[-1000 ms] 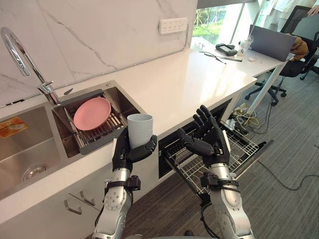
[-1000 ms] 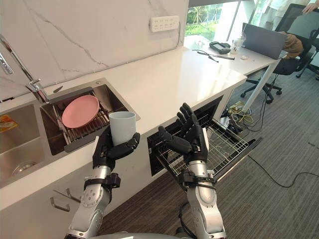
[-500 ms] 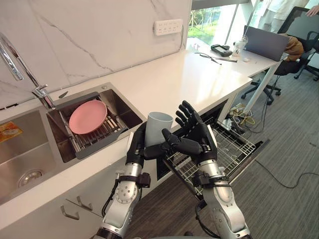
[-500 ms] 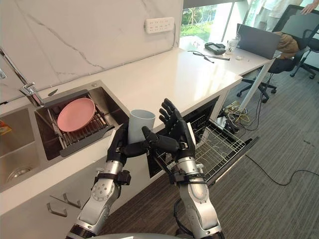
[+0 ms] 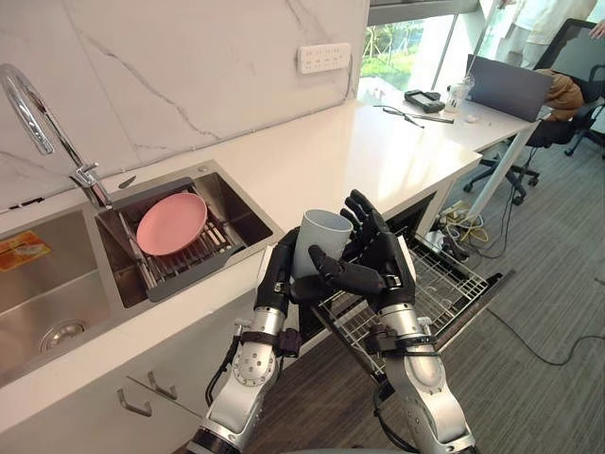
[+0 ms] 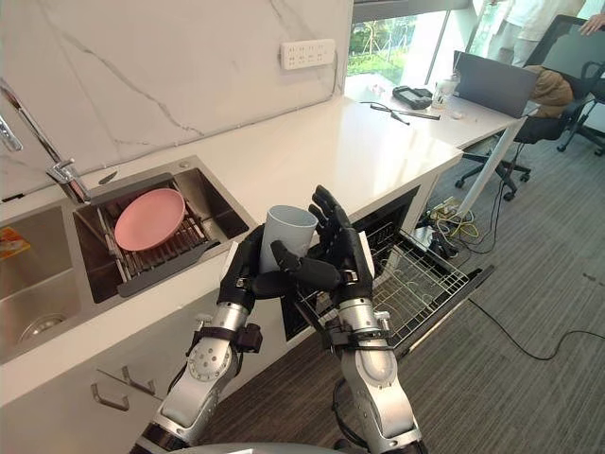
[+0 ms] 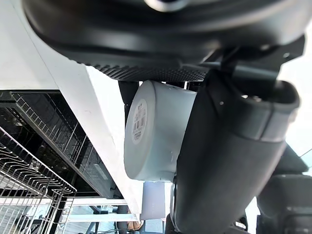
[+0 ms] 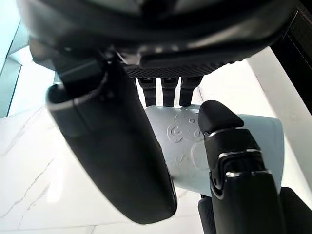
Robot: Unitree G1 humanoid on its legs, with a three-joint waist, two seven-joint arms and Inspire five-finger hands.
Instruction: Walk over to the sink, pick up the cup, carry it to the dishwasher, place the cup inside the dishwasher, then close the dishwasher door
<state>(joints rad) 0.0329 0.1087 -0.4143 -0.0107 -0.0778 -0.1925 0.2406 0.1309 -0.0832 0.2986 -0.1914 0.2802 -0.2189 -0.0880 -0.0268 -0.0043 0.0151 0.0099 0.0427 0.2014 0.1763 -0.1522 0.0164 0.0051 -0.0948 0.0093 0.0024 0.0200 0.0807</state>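
Pale grey cup [image 5: 319,241] upright, mouth up

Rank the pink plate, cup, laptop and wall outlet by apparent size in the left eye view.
1. pink plate and laptop: about alike, not ranked.
2. cup, partly covered.
3. wall outlet.

A white countertop [image 5: 350,156] crosses the frame, with a sink [image 5: 38,284] set in at left. A laptop [image 5: 510,87] and a black device [image 5: 423,97] lie at the upper right.
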